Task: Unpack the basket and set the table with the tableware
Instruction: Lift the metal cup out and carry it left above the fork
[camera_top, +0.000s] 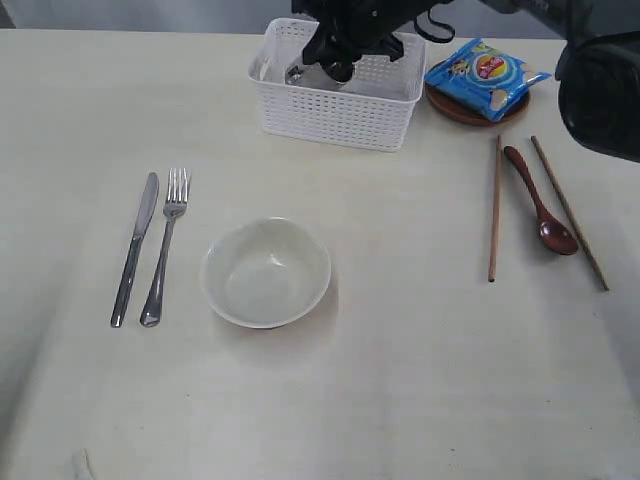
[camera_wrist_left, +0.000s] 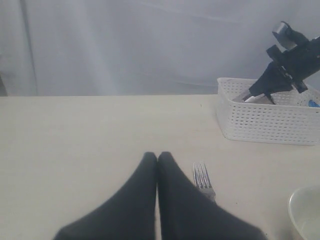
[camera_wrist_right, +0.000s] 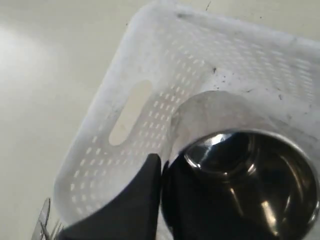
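The white basket (camera_top: 335, 112) stands at the back of the table (camera_top: 400, 380). My right gripper (camera_top: 335, 62) reaches down into it. Close up, that gripper (camera_wrist_right: 161, 162) is shut on the wall of the shiny steel mug (camera_wrist_right: 250, 180), one finger outside the rim and one inside. The mug sits within the basket (camera_wrist_right: 145, 110). Knife (camera_top: 135, 250), fork (camera_top: 165, 250) and off-white bowl (camera_top: 215, 262) lie at front left. Two chopsticks (camera_top: 494, 208) (camera_top: 570, 213) flank the red-brown spoon (camera_top: 540, 205) at right. My left gripper (camera_wrist_left: 157, 156) is shut and empty, well above the table beside the fork (camera_wrist_left: 202, 180).
A blue chip bag (camera_top: 485, 75) lies on the brown plate (camera_top: 450, 108) to the right of the basket. The right arm's dark body (camera_top: 600, 90) hangs over the back right corner. A grey wall backs the table in the left wrist view.
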